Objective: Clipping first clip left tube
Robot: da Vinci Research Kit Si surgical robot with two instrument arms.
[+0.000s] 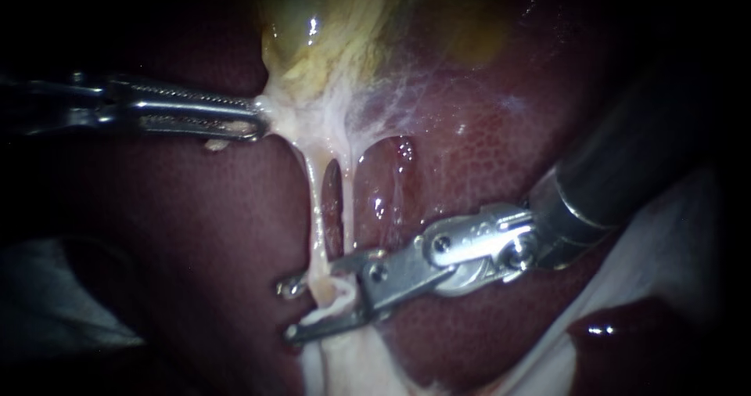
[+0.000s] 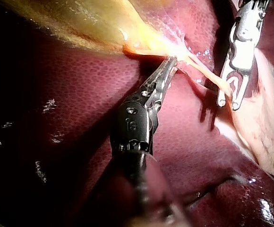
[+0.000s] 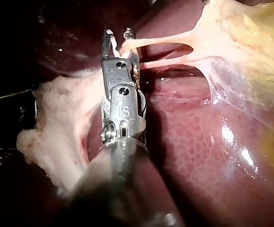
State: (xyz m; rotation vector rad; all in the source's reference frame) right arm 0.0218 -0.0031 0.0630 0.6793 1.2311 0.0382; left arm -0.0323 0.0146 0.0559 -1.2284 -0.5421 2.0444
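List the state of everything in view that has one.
left instrument, shut on tissue
right instrument, open around left tube
left tube, taut, open white clip around it
right tube, taut, outside right instrument, no clip visible
gallbladder, lower end stretched toward left instrument

Surgical lab — bare liver [image 1: 485, 153], gallbladder [image 1: 328, 20], slender right instrument [image 1: 293, 311].

Gallbladder [image 1: 328, 28] cut off above, left instrument [image 1: 258, 120] shaft lost in darkness
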